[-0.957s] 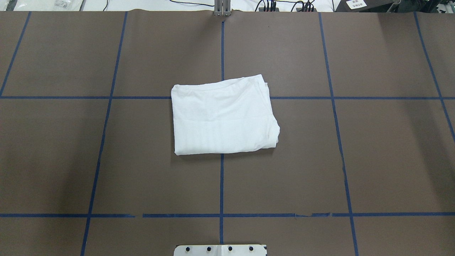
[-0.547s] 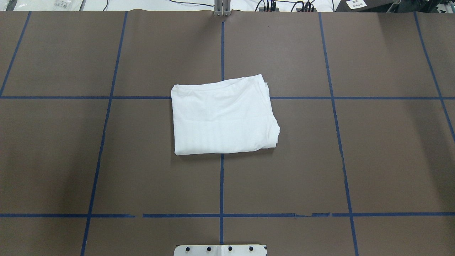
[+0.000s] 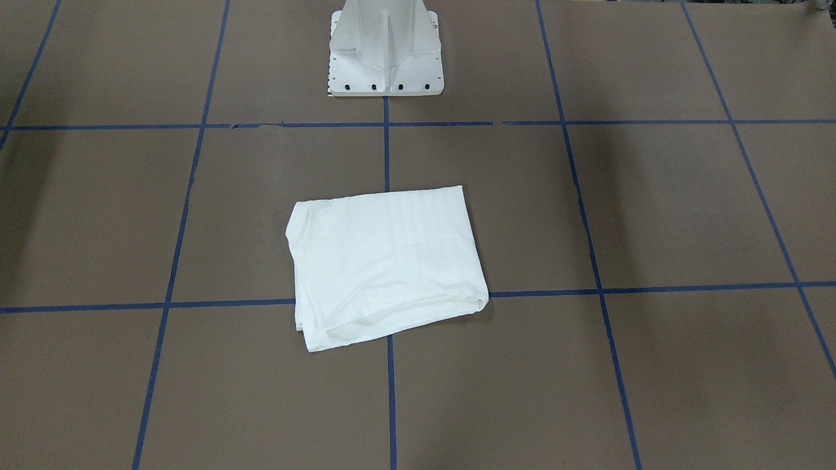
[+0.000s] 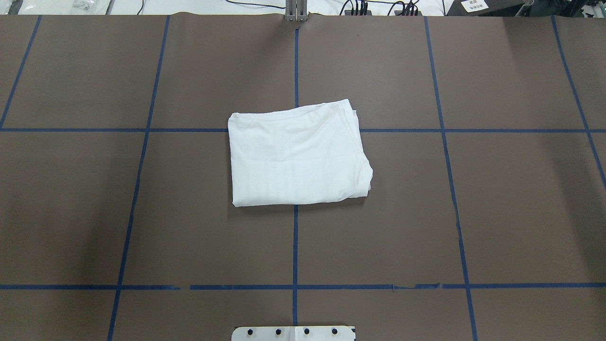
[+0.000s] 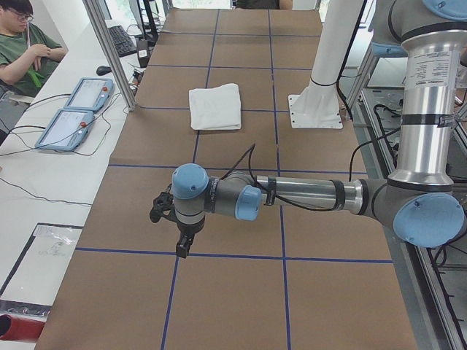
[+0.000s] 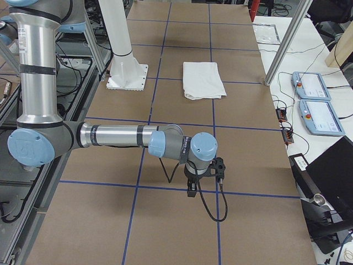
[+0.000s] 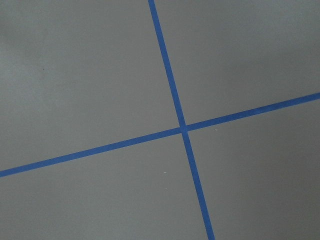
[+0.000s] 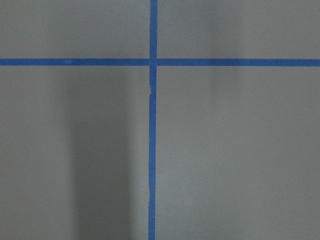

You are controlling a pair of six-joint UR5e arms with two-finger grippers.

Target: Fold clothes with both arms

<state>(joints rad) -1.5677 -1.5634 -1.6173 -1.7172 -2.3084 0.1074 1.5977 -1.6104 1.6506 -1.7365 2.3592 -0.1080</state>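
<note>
We see white T-shirt (image 4: 298, 156) folded into rectangle, lying flat mid-table (image 4: 521, 213), straddling blue tape lines (image 4: 94, 130). Left gripper (image 5: 184, 248) and right gripper (image 6: 191, 190) hang over opposite table ends, well apart from shirt. We cannot tell jaw state of either. White pedestal (image 3: 385, 52) stands near shirt.

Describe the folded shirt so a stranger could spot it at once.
Start at the brown table gridded with blue tape, the white pedestal base at its robot-side edge. Straight out from that base, over a tape crossing, lies the white shirt, folded into a rough rectangle. It is the only cloth on the brown surface.
</note>
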